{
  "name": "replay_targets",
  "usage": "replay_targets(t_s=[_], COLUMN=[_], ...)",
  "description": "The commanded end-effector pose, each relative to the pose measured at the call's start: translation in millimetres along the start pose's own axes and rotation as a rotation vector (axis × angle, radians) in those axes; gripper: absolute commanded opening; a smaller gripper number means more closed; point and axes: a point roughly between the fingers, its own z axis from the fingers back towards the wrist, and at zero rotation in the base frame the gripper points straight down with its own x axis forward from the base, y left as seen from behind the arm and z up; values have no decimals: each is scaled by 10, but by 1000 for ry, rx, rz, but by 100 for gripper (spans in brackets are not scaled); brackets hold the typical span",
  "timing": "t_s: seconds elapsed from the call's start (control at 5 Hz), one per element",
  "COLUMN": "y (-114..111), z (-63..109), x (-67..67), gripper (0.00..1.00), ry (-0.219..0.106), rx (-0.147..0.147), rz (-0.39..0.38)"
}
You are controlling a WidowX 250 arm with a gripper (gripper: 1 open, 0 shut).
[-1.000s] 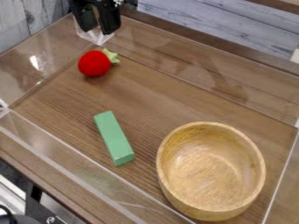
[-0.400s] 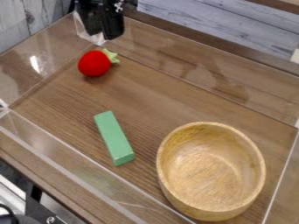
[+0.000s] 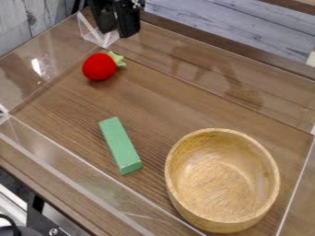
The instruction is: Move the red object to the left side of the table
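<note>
The red object (image 3: 101, 65), a small strawberry-like toy with a green leafy top on its right side, lies on the brown wood-grain table (image 3: 209, 101) at the far left. My gripper (image 3: 114, 30) hangs at the top edge of the camera view, above and slightly right of the toy, apart from it. Its dark fingers point down and stand open with nothing between them. The upper part of the hand is cut off by the frame edge.
A green rectangular block (image 3: 120, 145) lies left of centre near the front. A round light wooden bowl (image 3: 223, 178) sits at the front right. Clear acrylic walls (image 3: 43, 55) border the tabletop on all sides.
My gripper has shifted a little to the right along the top edge. The red toy, block and bowl have not moved.
</note>
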Motion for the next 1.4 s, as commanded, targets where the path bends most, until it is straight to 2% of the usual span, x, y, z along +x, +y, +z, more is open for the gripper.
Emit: replay_targets(t_s=[0.0, 0.2, 0.4, 0.8, 1.0, 1.2], y=[14, 24, -50, -373, -395, -370], z=[144, 141, 10, -299, -327, -313], x=[82, 114, 75, 249, 208, 156], gripper=[100, 100, 100, 100, 100, 100], ry=[-49, -55, -60, -18, -20, -49], rx=[29, 20, 9, 28, 36, 56], rz=[24, 68, 149, 72, 100, 156])
